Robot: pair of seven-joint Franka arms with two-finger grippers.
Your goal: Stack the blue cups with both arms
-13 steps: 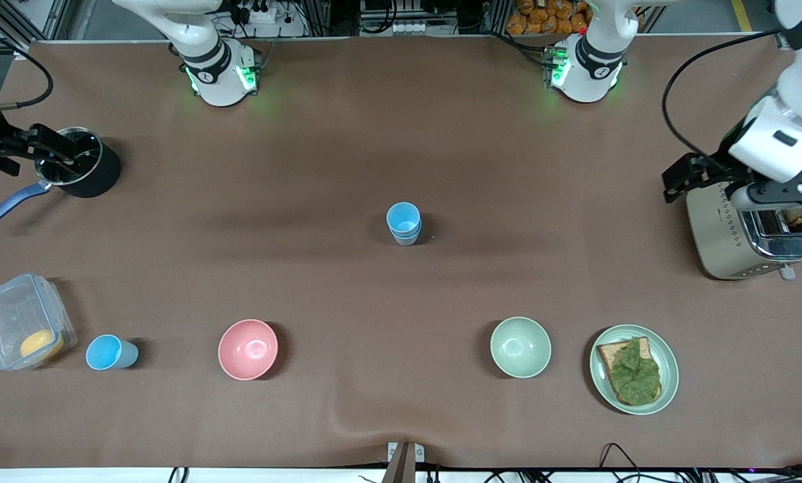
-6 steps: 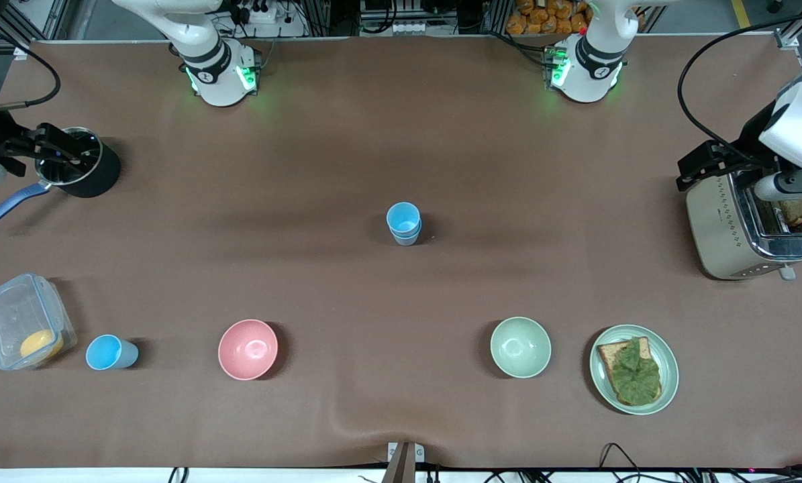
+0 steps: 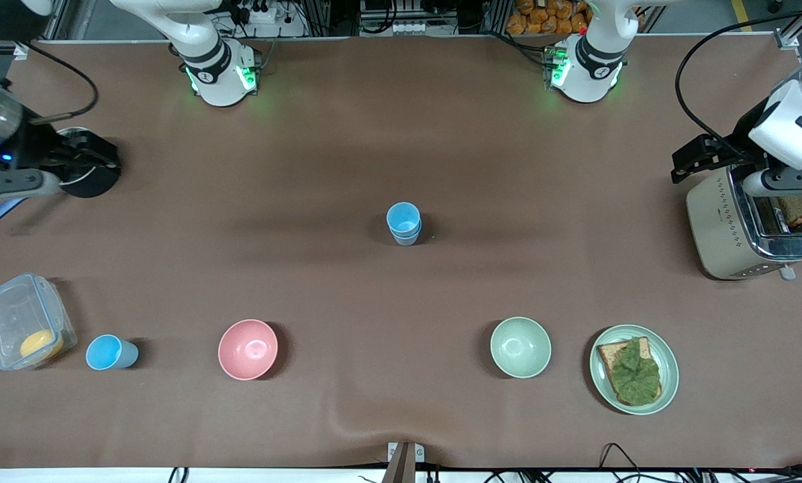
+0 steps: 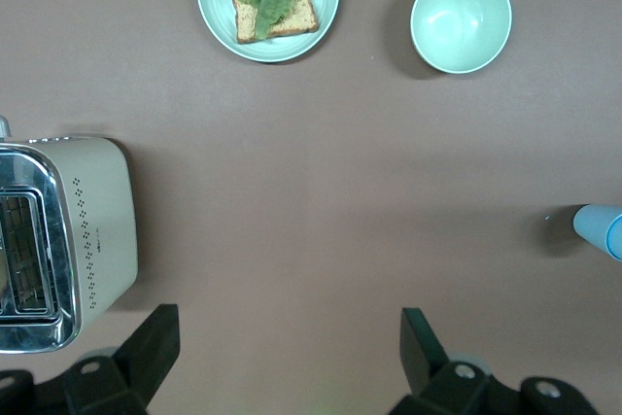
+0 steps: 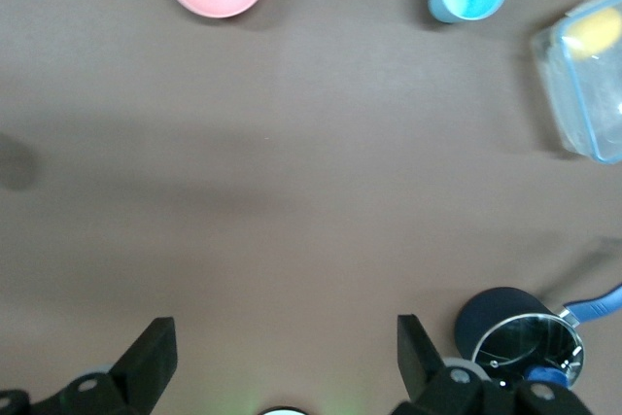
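2 stacked blue cups [image 3: 403, 223], 1 single cup [image 3: 109, 353], 2 bowls [image 3: 247, 349].

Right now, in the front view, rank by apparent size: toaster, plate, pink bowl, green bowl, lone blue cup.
1. toaster, partly hidden by the left arm
2. plate
3. pink bowl and green bowl, look alike
4. lone blue cup

Two arms, white glossy shells. Right arm base [image 3: 218, 70] and left arm base [image 3: 585, 67]: each round, with a black band at the joint, a small dark mark, and green lights glowing at the foot. Black cable loops off each wrist. Left gripper [image 4: 282, 352] and right gripper [image 5: 282, 357]: dark, blocky, two wedge-shaped fingers set wide apart, small round screws at the finger mounts.
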